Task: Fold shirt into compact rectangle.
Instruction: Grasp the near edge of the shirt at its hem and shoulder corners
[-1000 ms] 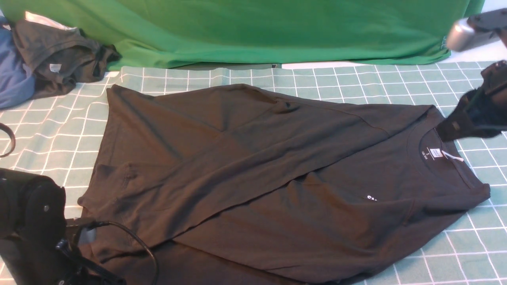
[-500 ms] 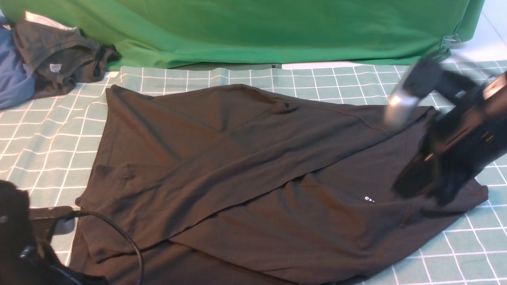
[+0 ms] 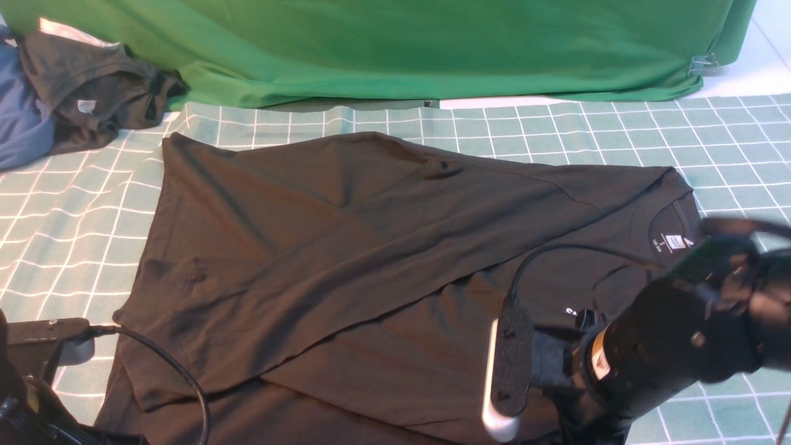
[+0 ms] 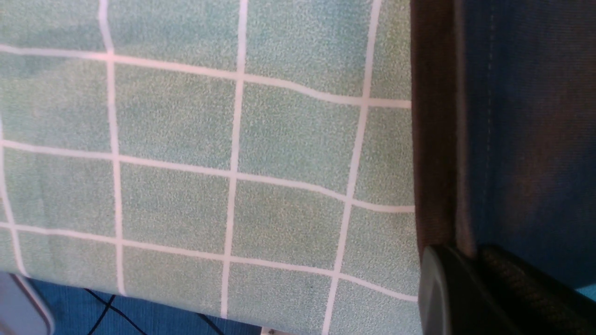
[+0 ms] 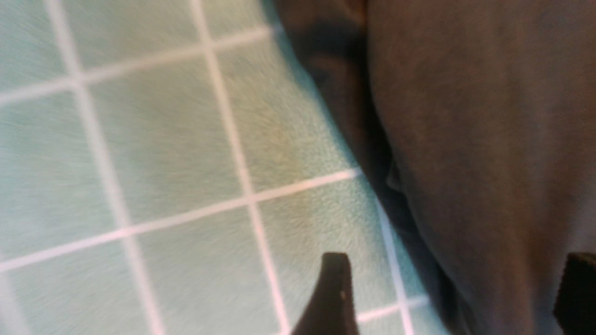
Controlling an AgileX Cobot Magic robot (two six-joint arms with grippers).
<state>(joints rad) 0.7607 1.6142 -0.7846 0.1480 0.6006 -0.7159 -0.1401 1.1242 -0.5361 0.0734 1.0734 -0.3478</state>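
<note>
I judge the work only begun: the large black long-sleeve shirt (image 3: 371, 247) lies across the middle of the green-checked table (image 3: 556, 123), collar towards its right edge, one side folded over diagonally; my left pincer (image 4: 470, 279) pinches its hem, my right pincer (image 5: 454, 298) is spread, and the other folds remain.

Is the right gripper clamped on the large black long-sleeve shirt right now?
No: in the right wrist view the right gripper has its fingers wide apart, and the black shirt lies flat, unpinched.
</note>
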